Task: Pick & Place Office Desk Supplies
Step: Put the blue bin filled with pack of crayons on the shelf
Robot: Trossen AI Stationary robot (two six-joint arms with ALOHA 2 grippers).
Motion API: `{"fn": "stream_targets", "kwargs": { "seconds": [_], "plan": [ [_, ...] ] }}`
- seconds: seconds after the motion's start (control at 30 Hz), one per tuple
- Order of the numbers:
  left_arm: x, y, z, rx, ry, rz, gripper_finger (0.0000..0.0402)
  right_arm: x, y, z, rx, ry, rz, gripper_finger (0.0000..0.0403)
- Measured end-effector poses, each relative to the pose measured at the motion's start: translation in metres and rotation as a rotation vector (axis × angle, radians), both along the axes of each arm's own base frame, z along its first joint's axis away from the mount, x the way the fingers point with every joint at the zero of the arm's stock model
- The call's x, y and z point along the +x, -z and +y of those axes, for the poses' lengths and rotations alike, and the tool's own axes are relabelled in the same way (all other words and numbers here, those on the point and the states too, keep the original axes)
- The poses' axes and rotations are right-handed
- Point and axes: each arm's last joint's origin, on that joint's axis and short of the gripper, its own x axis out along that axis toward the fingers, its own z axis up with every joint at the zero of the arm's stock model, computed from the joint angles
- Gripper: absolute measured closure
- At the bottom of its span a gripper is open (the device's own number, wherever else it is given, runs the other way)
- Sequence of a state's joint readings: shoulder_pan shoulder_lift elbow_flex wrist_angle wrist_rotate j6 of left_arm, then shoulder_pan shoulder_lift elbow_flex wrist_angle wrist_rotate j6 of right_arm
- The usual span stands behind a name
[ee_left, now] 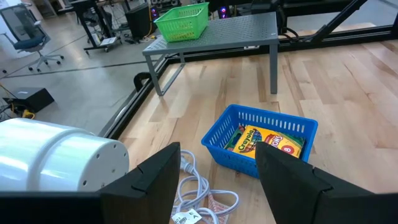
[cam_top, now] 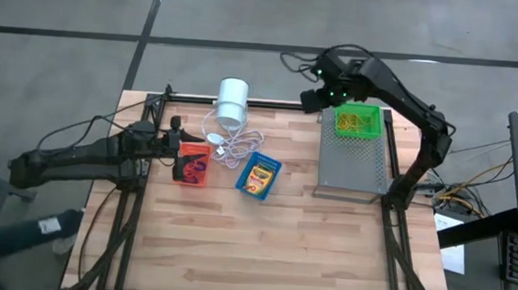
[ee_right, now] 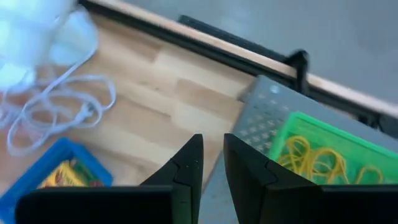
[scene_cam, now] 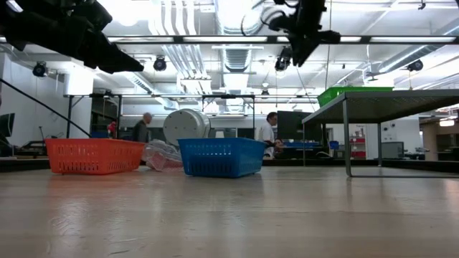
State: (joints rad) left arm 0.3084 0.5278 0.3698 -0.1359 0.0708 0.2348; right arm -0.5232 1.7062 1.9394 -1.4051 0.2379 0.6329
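— Where do the baskets sit?
— The green basket [cam_top: 358,121] with yellow bands rests on the grey tray [cam_top: 354,161]; the blue basket [cam_top: 259,175] holds a crayon box [ee_left: 264,140] mid-bench; the red-orange basket [cam_top: 192,165] is beside it.
— And the pincers?
— The right pincer [cam_top: 314,98] hovers just beside the green basket, fingers narrow, holding nothing. The left pincer [cam_top: 182,148] hangs over the red-orange basket, spread wide, empty.

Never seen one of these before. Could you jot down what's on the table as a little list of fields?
Green basket: on grey tray, rubber bands inside
Blue basket: mid-table, holds crayon box
Red-orange basket: beside left gripper
White cylinder: lying with coiled cord
Left gripper: open, empty
Right gripper: raised beside green basket, narrow gap, empty
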Motion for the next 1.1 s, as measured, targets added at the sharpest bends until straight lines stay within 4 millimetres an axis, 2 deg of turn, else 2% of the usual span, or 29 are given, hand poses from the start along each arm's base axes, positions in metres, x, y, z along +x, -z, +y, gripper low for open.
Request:
{"fn": "stream_targets", "kwargs": {
  "seconds": [0.2,0.43,0.53,0.67,1.0,1.1],
  "plan": [
    [0.0,0.0,0.0,0.0,0.0,0.0,0.019,0.024,0.005,0.032,-0.042,-0.215,0.009,0.0339],
    [0.0,0.0,0.0,0.0,0.0,0.0,0.019,0.047,0.027,0.063,-0.106,-0.534,0.085,0.0339],
    [0.0,0.0,0.0,0.0,0.0,0.0,0.019,0.056,0.038,0.072,-0.106,-0.609,0.077,0.0339],
    [0.0,0.0,0.0,0.0,0.0,0.0,0.019,0.062,0.053,0.078,-0.055,-0.675,0.04,0.0339],
    [0.0,0.0,0.0,0.0,0.001,0.0,0.019,0.08,0.077,0.083,-0.11,-0.821,-0.076,0.0339],
    [0.0,0.0,0.0,0.0,0.001,0.0,0.019,0.086,0.083,0.093,-0.118,-0.877,-0.091,0.0339]
  ]
}}
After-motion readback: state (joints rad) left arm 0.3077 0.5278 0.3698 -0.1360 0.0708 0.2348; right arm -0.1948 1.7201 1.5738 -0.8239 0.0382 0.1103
